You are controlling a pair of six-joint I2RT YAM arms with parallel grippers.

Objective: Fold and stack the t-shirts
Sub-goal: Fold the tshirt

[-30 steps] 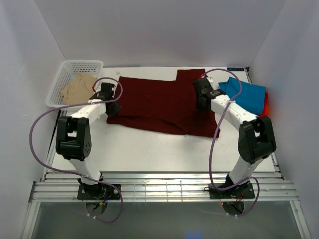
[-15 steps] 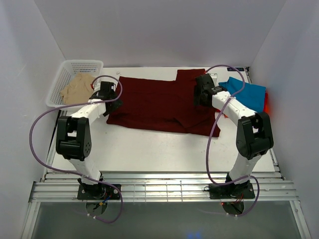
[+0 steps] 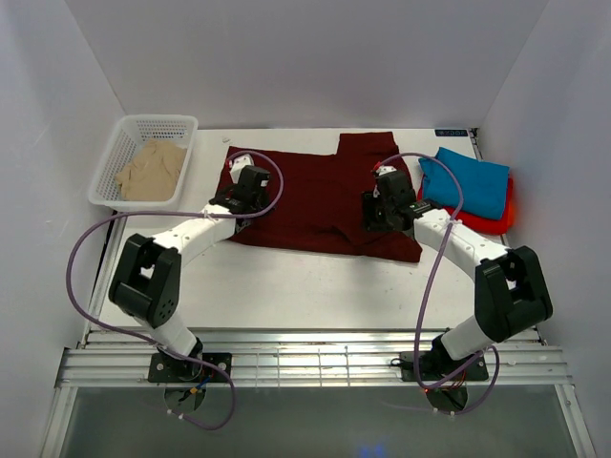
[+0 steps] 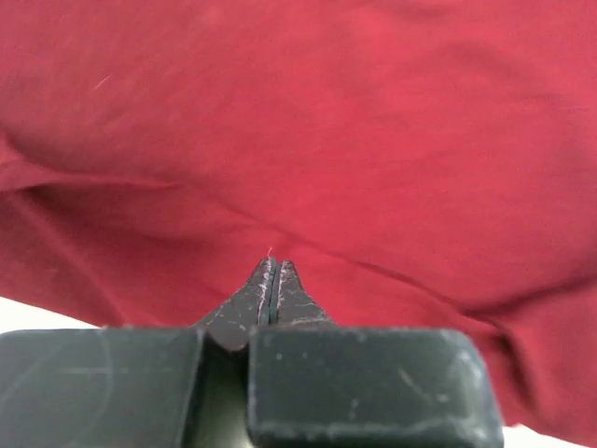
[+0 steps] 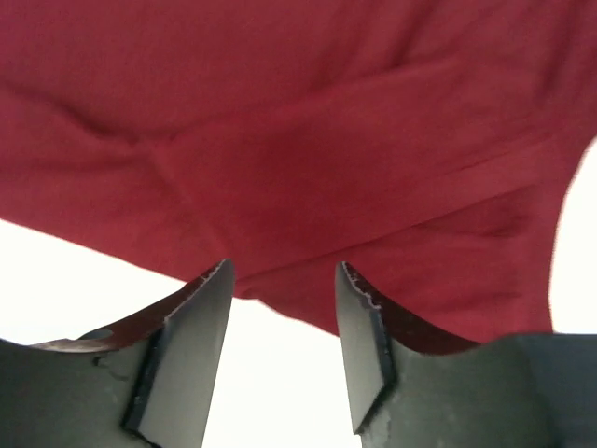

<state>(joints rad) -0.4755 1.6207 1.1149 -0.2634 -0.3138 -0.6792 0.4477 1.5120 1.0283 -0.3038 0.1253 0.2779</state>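
Bright, even light falls from above. The white counter [image 3: 315, 286] blows out between the right hand's [image 5: 280, 308] fingers. Shadows are faint. The cloth beyond the left hand [image 4: 270, 280] looks slightly soft.

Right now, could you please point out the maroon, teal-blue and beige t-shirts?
maroon t-shirt [image 3: 310, 196]: top external view, middle of its body.
teal-blue t-shirt [image 3: 474, 181]: top external view, centre of its upper face.
beige t-shirt [image 3: 151, 169]: top external view, middle of the bunched cloth.

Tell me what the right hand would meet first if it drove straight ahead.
The maroon t-shirt: the open right hand aims at its near edge, with bare table just beneath. Depth is unclear.
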